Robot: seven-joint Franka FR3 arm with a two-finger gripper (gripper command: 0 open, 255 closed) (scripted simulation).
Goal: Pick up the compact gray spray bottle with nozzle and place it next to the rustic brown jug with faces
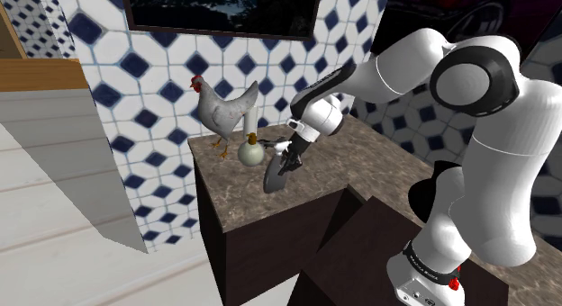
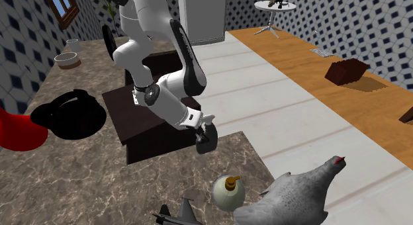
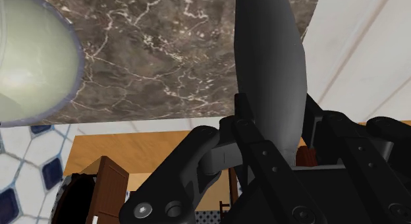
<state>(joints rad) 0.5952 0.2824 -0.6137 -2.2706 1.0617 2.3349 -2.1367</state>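
A dark grey spray bottle (image 1: pixel 273 175) (image 2: pixel 206 141) (image 3: pixel 270 71) hangs nose-down in my gripper (image 1: pixel 286 157) (image 2: pixel 201 126) (image 3: pixel 276 142), which is shut on it. It sits low over the marble counter (image 1: pixel 315 183) (image 2: pixel 132 190) (image 3: pixel 164 64), near the counter's edge; whether it touches the top I cannot tell. The pump dispenser is round and pale greenish white with a brown top. It stands a short way from the bottle, toward the shoulder view's left.
A grey chicken figure (image 1: pixel 225 106) (image 2: pixel 298 197) stands right behind the pump dispenser by the tiled wall. A dark grey object (image 2: pixel 173 216) lies near the pump dispenser. My dark stand (image 2: pixel 142 118) adjoins the counter, with a black round thing (image 2: pixel 69 114) and a bowl (image 2: pixel 66 58) beyond.
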